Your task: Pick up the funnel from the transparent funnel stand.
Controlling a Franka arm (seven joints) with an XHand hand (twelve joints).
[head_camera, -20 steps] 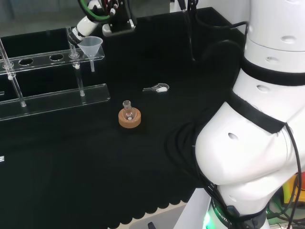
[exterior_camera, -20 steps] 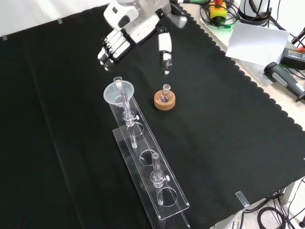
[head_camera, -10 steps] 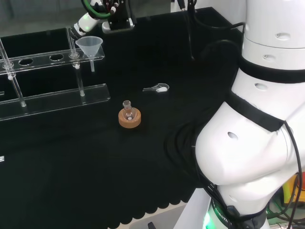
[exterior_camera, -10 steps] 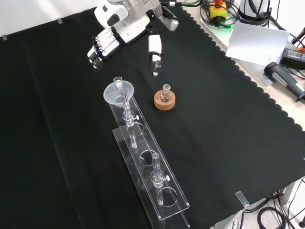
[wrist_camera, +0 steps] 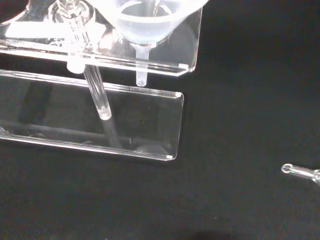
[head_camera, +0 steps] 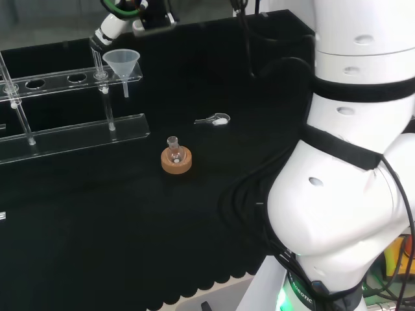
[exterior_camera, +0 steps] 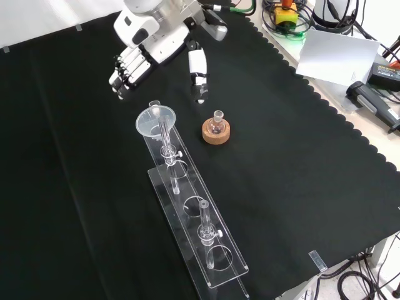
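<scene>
While the left part of the black cloth [exterior_camera: 300, 187] lies bare in the front view, the long clear plastic funnel stand [exterior_camera: 206, 240] stretches away from the near edge, two flat plates one above the other joined by thin clear posts, with round holes along the upper plate. At the stand's far end sits the clear cone-shaped plastic funnel [exterior_camera: 156, 120], upright, its stem dropping through the last hole; the wrist view catches that stem [wrist_camera: 142, 77] poking out below the upper plate, clear of the lower one. Just to the right of the funnel in the front view stands a small round-bottomed glass flask [exterior_camera: 216, 125] on a brown cork ring stand [exterior_camera: 216, 132], apart from the funnel stand. In the head view a small clear spoon with white powder [head_camera: 217, 120] lies on the cloth to the right of the flask. Farther off in the front view hangs the black and white hand [exterior_camera: 150, 53], above the cloth and beyond the funnel, touching nothing. Fingers [exterior_camera: 125, 72] are fairly straight, thumb [exterior_camera: 197, 78] spread well aside, so it is wide open and holds nothing.
</scene>
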